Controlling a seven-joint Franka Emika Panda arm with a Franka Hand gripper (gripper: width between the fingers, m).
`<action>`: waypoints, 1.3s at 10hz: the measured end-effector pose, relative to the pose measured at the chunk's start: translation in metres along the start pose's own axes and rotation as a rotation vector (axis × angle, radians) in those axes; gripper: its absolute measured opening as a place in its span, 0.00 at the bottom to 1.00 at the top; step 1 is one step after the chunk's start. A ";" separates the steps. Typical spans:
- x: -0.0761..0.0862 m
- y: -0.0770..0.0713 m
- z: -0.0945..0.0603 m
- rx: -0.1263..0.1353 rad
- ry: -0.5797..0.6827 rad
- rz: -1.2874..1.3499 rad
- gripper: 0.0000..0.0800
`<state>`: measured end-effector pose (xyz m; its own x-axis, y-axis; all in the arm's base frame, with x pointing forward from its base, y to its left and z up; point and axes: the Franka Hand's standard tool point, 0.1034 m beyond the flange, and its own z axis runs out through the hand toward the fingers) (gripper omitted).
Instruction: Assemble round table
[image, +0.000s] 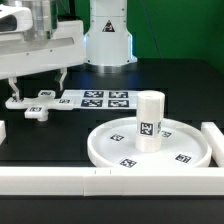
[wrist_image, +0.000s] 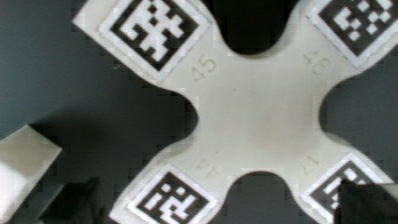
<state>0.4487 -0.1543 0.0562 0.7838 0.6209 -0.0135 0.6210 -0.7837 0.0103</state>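
The round disc (image: 185, 150) lies at the exterior view's right, with the short cylindrical leg (image: 150, 120) standing upright on its central hub. The cross-shaped foot (image: 33, 103) lies flat on the black table at the exterior view's left. It fills the wrist view (wrist_image: 240, 100), showing a tag on each arm. My gripper (image: 40, 85) hovers just above the foot, open and empty, with one finger on each side of it. In the wrist view the gripper (wrist_image: 217, 205) shows only as dark fingertips (wrist_image: 71, 200) at the frame's edge.
The marker board (image: 100, 98) lies behind the disc, just beside the foot. White border blocks run along the front (image: 60, 180) and the exterior view's right (image: 212, 140). A white block corner (wrist_image: 27, 155) shows near the foot.
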 end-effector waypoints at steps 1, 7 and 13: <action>0.000 0.000 0.000 0.000 0.000 0.000 0.81; -0.015 -0.009 0.013 -0.031 0.008 -0.061 0.81; -0.017 -0.012 0.018 -0.022 0.001 -0.062 0.81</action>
<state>0.4284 -0.1559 0.0380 0.7439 0.6682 -0.0139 0.6682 -0.7433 0.0318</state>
